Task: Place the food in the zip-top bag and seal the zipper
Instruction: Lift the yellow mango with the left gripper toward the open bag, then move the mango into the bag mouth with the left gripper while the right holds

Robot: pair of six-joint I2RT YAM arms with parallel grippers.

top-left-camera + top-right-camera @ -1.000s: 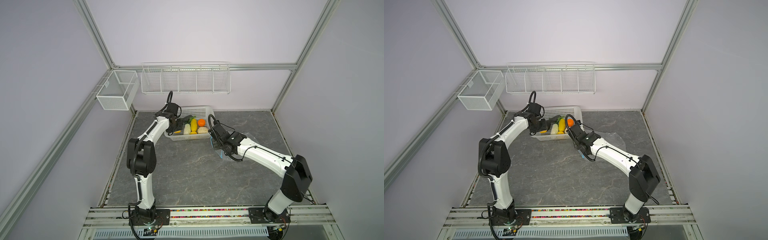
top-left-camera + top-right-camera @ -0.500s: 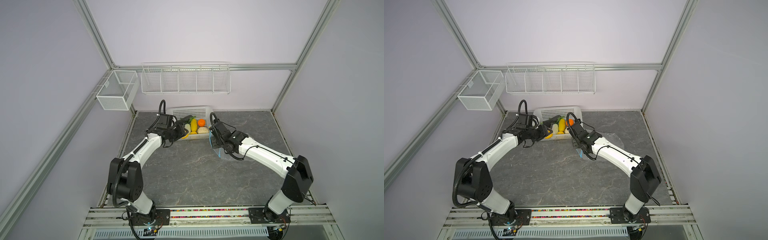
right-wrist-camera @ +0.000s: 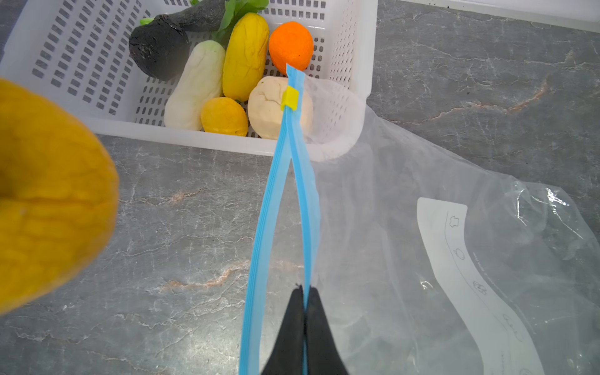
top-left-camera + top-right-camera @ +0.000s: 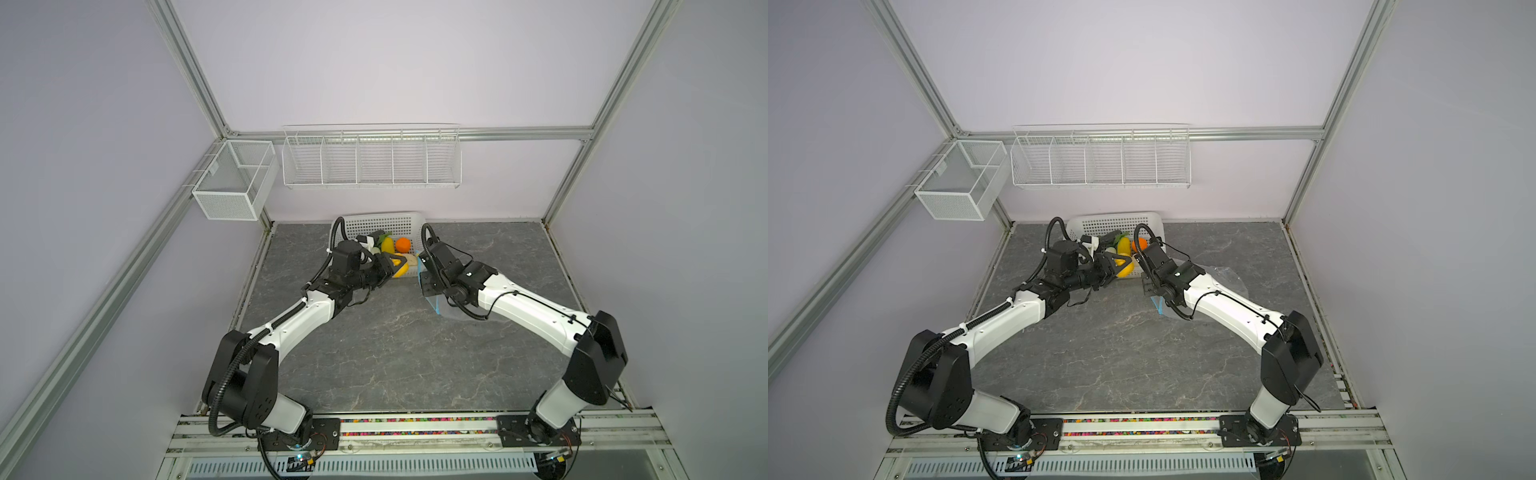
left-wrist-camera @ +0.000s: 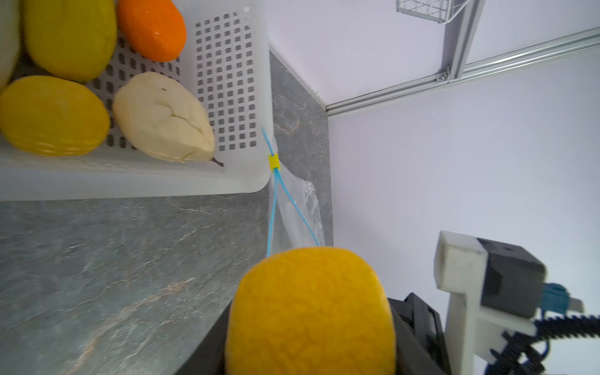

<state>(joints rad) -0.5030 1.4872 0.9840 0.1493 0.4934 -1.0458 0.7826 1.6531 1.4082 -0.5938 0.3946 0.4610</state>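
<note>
Grey marbled surface (image 4: 374,353) inside a pale lilac booth, with a wire rack (image 4: 372,158) and a mesh box (image 4: 232,183) hung on the back and side walls.

My left jaws are closed round a yellow-orange fruit (image 5: 310,311), which fills the gap between them in the left wrist view. In both top views that fruit (image 4: 398,271) sits at the front edge of the white basket (image 4: 382,222), just short of the bag's mouth.

My right jaws are pinched fully together on one lip of the zipper (image 3: 306,227). The clamped strand runs straight up from between them. The other blue strand bows away from it, so the mouth stands open in a narrow V. The two strands meet at the yellow slider tab (image 3: 289,98), which lies against the basket's near corner.

The zip-top bag (image 3: 389,227) spreads flat and crinkled on the surface on the far side of the zipper from the held fruit, white label (image 3: 461,276) showing. In a top view it lies under and beyond my right arm (image 4: 1225,276). I cannot see anything inside it.

The rest of the food is in the basket:
- an orange piece (image 3: 290,45)
- a long yellow one (image 3: 245,52)
- a white one (image 3: 194,87)
- a small yellow one (image 3: 224,116)
- a beige one (image 3: 266,107) partly behind the zipper
- a black piece (image 3: 159,45) with green leaves beside it
</note>
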